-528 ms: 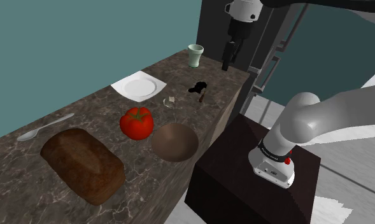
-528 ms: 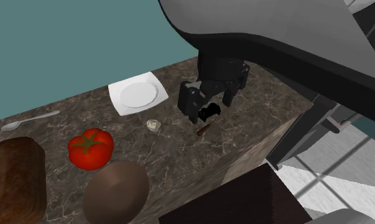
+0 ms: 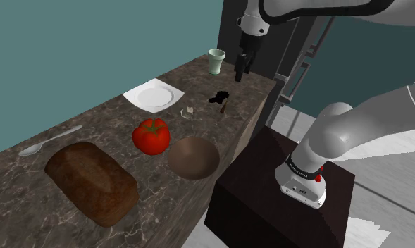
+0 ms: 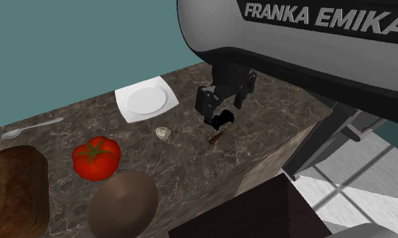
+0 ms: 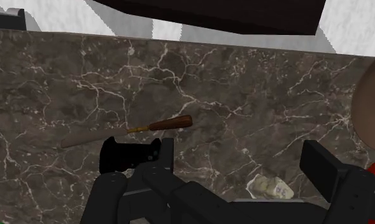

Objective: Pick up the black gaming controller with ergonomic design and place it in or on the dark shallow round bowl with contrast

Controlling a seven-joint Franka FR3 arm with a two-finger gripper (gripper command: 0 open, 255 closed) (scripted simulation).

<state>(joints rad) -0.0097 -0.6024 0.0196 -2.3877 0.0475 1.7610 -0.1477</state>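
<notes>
Tool [image 3: 239, 71] hangs above the surface [image 3: 107, 120], its fingers [image 5: 321, 164] wide apart, holding nothing. Across the shoulder view sit a loaf [image 3: 91, 182], a tomato [image 3: 151, 136] and the brown bowl [image 3: 193, 156], well apart from the black controller [image 3: 218, 96], which lies on the surface just beside a knife [image 3: 224, 107], below the tool; a cup [image 3: 216, 61] stands beyond.
</notes>
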